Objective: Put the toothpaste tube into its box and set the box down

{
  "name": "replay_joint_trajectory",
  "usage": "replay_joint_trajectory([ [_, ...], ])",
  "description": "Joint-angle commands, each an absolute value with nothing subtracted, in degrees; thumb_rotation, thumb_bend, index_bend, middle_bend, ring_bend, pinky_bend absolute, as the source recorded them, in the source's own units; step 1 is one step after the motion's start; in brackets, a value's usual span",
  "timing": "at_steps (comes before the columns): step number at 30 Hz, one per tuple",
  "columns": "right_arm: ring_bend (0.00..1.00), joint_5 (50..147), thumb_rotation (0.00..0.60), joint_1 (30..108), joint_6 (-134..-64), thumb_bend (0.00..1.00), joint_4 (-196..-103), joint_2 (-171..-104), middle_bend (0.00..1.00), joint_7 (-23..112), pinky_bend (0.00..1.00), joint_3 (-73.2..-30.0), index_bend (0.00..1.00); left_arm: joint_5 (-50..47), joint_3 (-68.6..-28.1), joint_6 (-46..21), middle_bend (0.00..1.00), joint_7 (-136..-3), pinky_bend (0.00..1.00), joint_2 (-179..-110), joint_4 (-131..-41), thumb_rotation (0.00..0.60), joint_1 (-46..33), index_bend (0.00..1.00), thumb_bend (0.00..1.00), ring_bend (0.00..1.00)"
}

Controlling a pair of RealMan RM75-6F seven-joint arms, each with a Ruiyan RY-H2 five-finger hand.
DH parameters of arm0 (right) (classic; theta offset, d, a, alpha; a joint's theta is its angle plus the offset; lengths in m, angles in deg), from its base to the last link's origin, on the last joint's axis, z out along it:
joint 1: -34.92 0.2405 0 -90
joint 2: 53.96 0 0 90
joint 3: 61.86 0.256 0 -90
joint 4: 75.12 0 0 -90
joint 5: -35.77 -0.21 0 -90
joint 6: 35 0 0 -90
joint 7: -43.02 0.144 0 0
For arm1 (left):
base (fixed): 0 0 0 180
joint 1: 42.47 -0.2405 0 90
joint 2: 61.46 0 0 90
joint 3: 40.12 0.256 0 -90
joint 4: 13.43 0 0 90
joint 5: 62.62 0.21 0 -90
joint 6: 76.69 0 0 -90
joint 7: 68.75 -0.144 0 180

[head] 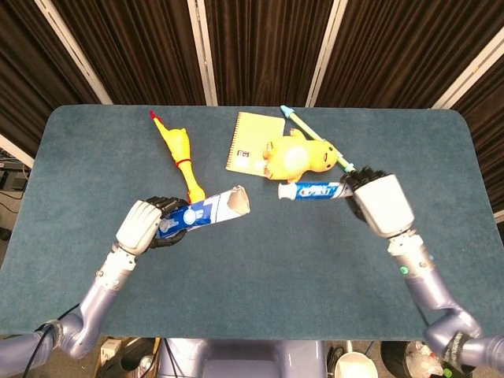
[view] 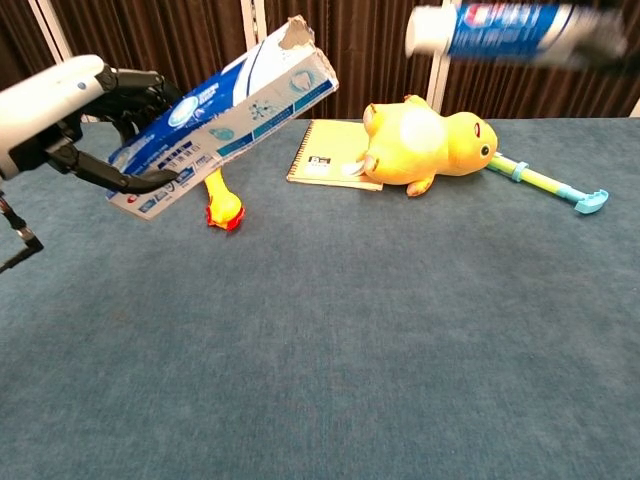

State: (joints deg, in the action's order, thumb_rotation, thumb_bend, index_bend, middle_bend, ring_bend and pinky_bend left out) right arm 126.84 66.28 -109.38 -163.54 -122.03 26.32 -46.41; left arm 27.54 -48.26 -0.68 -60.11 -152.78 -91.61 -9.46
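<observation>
Head view: left hand [head: 144, 226] grips the cardboard box [head: 206, 213] (torn flap), right hand [head: 379, 201] the glossy toothpaste tube [head: 311, 191].

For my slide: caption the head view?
Left hand holds the box; right hand lifts the toothpaste tube toward it.

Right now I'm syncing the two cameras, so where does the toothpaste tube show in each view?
Head view: toothpaste tube right of centre, held by the right robot hand, cap toward the box.
Chest view: tube at the top right edge, blurred.
Shared landmark: the yellow plush toy beside the notebook.
</observation>
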Motion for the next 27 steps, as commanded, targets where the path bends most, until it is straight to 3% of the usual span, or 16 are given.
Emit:
replay_joint_trajectory([
  [1, 0.67, 129.17, 0.6, 67.06, -111.58, 0.61, -161.7, -119.77, 0.72, 28.07, 0.7, -45.12, 0.9, 27.91, -48.07, -1.53, 0.54, -58.2, 0.52, -155.04, -88.58, 0.6, -8.38, 0.37, 0.41, 0.49],
  [9, 0.67, 134.34, 0.6, 68.21, -115.27, 0.61, -159.0, -117.52, 0.72, 29.14, 0.7, -44.91, 0.9, 27.29, -48.72, -3.84, 0.54, -59.49, 0.52, -156.75, -89.43, 0.6, -6.47, 0.37, 0.41, 0.49],
  [19, 0.67, 144.77, 0.6, 70.33, -118.52, 0.61, -152.51, -116.45, 0.72, 25.09, 0.7, -47.81, 0.9, 26.43, -49.45, -5.13, 0.54, -63.09, 0.52, -155.86, -94.1, 0.6, -5.46, 0.37, 0.41, 0.49],
  [27, 0.67, 145.64, 0.6, 70.4, -119.15, 0.61, -150.08, -117.39, 0.72, 23.77, 0.7, -48.89, 0.9, 24.82, -50.32, -5.69, 0.54, -64.2, 0.52, -154.51, -97.57, 0.6, -5.45, 0.37, 0.41, 0.49],
])
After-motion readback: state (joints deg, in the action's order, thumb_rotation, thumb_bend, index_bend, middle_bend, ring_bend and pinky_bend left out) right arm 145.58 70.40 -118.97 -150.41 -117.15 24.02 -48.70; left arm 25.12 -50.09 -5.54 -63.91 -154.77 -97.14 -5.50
